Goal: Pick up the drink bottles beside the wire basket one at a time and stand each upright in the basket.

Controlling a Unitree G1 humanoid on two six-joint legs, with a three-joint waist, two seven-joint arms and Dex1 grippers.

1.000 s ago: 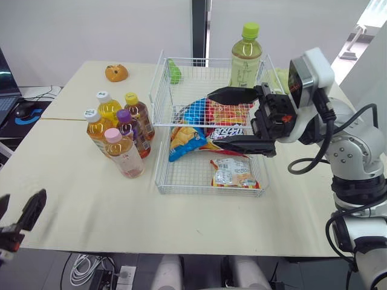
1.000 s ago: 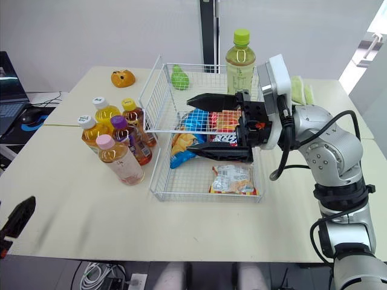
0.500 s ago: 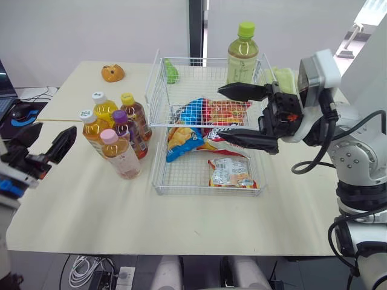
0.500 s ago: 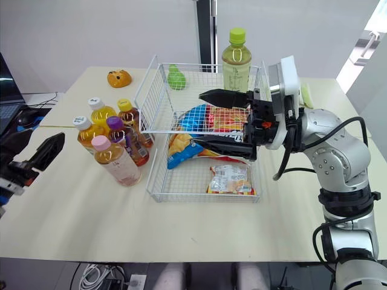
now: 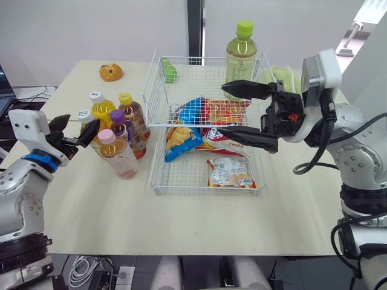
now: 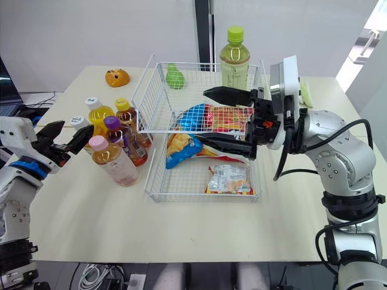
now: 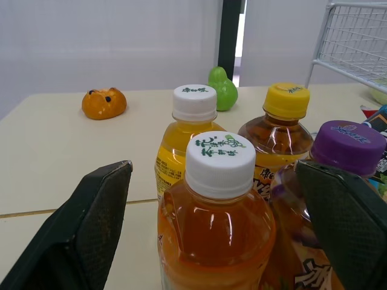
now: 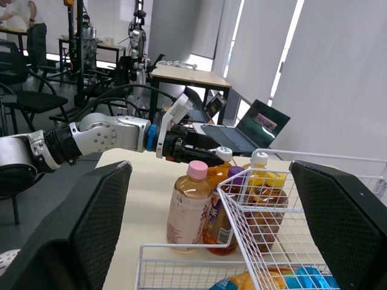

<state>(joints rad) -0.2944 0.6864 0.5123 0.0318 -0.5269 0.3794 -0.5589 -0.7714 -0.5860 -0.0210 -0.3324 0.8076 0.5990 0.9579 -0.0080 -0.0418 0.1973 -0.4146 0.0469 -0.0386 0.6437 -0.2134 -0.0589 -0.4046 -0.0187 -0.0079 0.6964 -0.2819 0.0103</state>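
left gripper (image 5: 77,125) and right gripper (image 5: 222,109) both gape empty; white-capped bottle (image 7: 219,199) sits between the left jaws, ungripped; five bottles (image 5: 118,157) stand outside wire basket (image 5: 205,193), green-capped bottle (image 5: 240,57) perhaps inside.

The pale table (image 5: 199,217) bears a wire basket (image 5: 205,193), five drink bottles (image 5: 124,130) just left of it, and an orange toy (image 5: 111,72) at far left.

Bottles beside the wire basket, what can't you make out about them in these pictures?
- Left eye view: the nearest white-capped bottle has its body covered by the left end effector.
- Left wrist view: that bottle's lower half is cut off by the bottom edge, and the purple-capped bottle is partly behind that end effector.
- Both eye views: the green-capped bottle has its base hidden by the right end effector and basket wire, so inside or behind cannot be told.
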